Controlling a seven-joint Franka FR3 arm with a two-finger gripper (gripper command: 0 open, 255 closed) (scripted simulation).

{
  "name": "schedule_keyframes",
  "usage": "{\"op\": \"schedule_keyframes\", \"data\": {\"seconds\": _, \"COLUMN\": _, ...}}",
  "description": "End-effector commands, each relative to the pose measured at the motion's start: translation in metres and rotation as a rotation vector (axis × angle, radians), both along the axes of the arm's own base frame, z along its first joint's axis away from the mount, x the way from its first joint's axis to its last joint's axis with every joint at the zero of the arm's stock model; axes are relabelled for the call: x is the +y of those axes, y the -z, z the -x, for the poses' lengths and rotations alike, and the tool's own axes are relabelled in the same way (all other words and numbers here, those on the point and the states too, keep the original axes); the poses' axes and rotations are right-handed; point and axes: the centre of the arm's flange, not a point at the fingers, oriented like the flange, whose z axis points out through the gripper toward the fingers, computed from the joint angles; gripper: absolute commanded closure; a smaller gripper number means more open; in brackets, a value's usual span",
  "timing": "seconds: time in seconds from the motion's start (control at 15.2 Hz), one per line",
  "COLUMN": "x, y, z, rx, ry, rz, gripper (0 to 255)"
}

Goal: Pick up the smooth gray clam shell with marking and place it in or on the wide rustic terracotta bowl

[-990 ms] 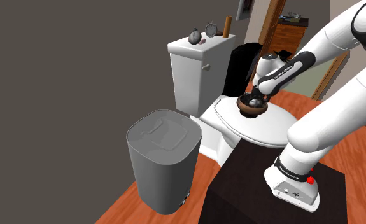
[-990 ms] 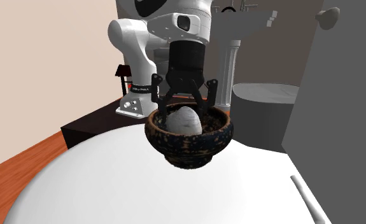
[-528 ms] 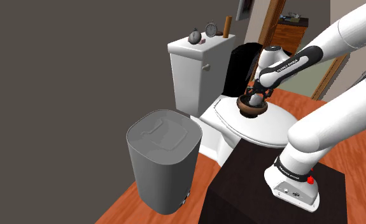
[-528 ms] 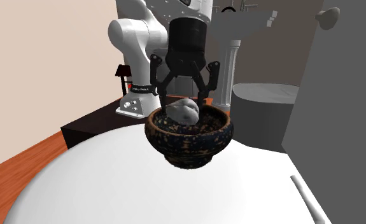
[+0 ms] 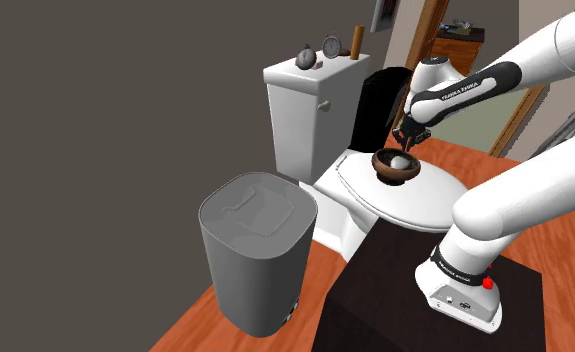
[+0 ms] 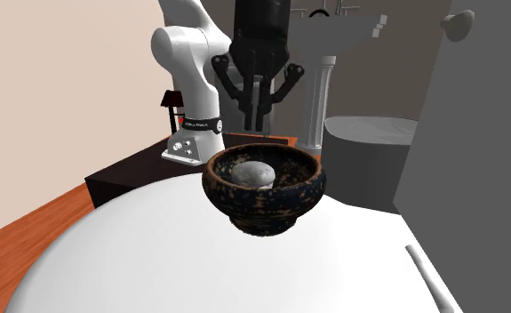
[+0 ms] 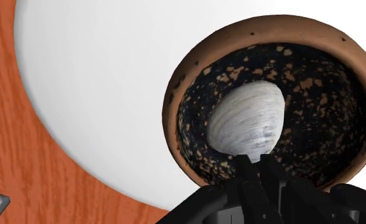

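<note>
Shell (image 7: pixel 246 121): pale grey with fine ribbing; it lay on the floor of the bowl, touching nothing else, with the gripper above it and clear of it.
Floor (image 5: pixel 535 255): reddish wood boards ran under the toilet, the bin and the stand.
Arm (image 5: pixel 535 180): white with dark joints; it rose from the stand and reached up and toward the shoulder view's left, ending over the toilet lid.
Toilet (image 5: pixel 300 110): white, with its lid (image 6: pixel 200 258) down; the lid carried the bowl, and the tank stood behind it against the dark wall.
Bin (image 5: pixel 255 250): grey, closed by a moulded lid; it stood on the floor at the shoulder view's left of the toilet, apart from it.
Stand (image 5: pixel 395 290): a dark box at the shoulder view's lower right, just beside the toilet's front, with the arm's base on top.
Bowl (image 6: pixel 262 200): wide, with a brown rim and a dark, brown-speckled inside and outer wall; it sat upright on the lid.
Gripper (image 6: pixel 257 114): all black; it hung directly above the bowl, higher than the rim, and its two fingers met with nothing between them.
Tank-top items: two small round objects (image 5: pixel 306 57) and a brown cylinder (image 5: pixel 356 41) stood upright in a row on the tank.
</note>
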Motion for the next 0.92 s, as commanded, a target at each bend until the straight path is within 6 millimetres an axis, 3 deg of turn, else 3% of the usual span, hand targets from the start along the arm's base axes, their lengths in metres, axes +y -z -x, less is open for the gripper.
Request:
{"op": "schedule_keyframes", "data": {"seconds": 0.0, "x": 0.000, "y": -0.010, "z": 0.000, "rx": 0.000, "ry": 0.000, "rz": 0.000, "gripper": 255}}
{"op": "schedule_keyframes", "data": {"seconds": 0.13, "x": 0.000, "y": -0.021, "z": 0.000, "rx": 0.000, "ry": 0.000, "rz": 0.000, "gripper": 255}}
{"op": "schedule_keyframes", "data": {"seconds": 0.2, "x": 0.001, "y": -0.014, "z": 0.000, "rx": 0.000, "ry": 0.000, "rz": 0.000, "gripper": 255}}
{"op": "schedule_keyframes", "data": {"seconds": 0.26, "x": 0.001, "y": -0.014, "z": 0.000, "rx": 0.000, "ry": 0.000, "rz": 0.000, "gripper": 0}}
{"op": "schedule_keyframes", "data": {"seconds": 0.59, "x": 0.029, "y": 0.049, "z": 0.027, "rx": -0.116, "ry": -0.013, "rz": 0.028, "gripper": 0}}
{"op": "schedule_keyframes", "data": {"seconds": 0.86, "x": 0.025, "y": 0.066, "z": 0.026, "rx": -0.120, "ry": -0.013, "rz": 0.029, "gripper": 0}}
